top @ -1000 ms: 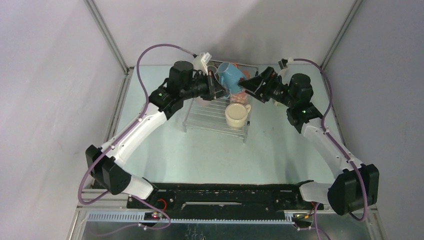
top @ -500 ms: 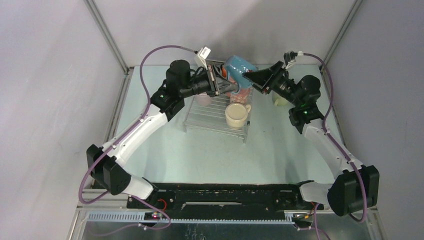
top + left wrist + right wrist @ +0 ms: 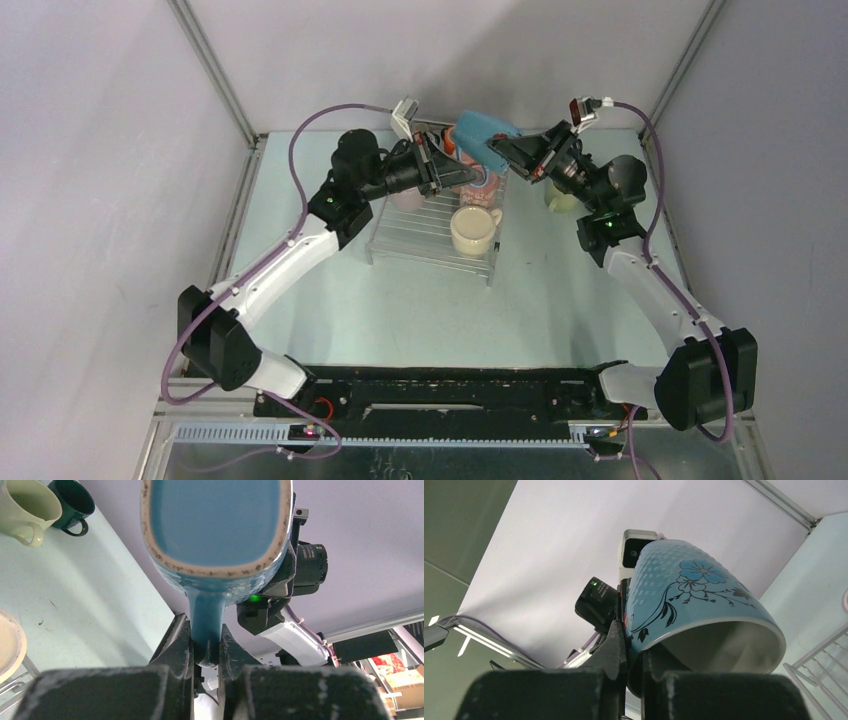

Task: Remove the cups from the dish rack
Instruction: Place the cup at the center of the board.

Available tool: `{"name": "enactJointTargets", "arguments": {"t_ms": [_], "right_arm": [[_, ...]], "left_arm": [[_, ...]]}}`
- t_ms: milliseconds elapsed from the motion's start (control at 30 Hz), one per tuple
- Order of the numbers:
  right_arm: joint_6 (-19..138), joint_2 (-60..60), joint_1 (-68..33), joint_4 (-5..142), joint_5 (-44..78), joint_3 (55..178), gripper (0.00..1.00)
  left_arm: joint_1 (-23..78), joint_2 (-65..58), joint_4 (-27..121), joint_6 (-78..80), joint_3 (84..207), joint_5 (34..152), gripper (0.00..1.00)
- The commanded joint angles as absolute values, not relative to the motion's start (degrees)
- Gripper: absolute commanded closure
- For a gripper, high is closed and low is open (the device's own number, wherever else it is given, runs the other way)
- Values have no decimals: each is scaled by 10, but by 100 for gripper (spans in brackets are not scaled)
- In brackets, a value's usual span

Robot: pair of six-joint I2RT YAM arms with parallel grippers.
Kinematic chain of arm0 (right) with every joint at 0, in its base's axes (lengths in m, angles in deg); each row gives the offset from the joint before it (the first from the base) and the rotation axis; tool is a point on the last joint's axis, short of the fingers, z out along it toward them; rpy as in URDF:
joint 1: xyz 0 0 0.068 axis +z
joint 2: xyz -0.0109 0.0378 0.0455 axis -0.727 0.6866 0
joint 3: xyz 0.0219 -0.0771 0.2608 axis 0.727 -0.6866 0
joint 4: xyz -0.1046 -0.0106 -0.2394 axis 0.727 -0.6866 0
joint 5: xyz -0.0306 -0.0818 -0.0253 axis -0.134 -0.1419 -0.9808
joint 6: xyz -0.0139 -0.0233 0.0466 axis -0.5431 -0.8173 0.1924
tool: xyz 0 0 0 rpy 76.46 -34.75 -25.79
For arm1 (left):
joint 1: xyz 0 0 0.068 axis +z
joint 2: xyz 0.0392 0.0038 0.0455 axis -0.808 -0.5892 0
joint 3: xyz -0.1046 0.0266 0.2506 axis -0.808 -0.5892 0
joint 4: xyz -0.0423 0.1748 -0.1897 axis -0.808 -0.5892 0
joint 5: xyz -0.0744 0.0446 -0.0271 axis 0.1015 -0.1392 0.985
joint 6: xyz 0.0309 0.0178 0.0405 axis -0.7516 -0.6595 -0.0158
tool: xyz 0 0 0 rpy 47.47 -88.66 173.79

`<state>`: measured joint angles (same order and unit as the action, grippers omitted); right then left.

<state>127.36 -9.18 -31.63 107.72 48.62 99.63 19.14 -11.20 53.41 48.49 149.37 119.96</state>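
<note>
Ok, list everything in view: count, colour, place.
table: 1, pale green
dish rack: 1, silvery, table's far middle
blue mug: 1, blue, flower print, held above the rack's far end
cream mug: 1, cream, upside down on the rack, near right
pink mug: 1, pink, rack's left, partly hidden
speckled pink mug: 1, pink, rack, below the blue mug
pale green mug: 1, pale green, table right of rack
dark teal mug: 1, dark teal, beside it
left hand: 1, black, shut on blue mug's handle
right hand: 1, black, shut on its rim
</note>
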Motion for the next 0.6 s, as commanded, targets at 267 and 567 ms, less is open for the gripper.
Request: {"name": "enactJointTargets", "arguments": {"t_ms": [267,567], "right_arm": [[1232,-105,-310,1035,461,998,100],[1144,-143,-320,895,426,1013,100]], "left_arm": [[187,-83,621,480,1446,1215,15],[188,-48,482,384,1448,1164,0]]}}
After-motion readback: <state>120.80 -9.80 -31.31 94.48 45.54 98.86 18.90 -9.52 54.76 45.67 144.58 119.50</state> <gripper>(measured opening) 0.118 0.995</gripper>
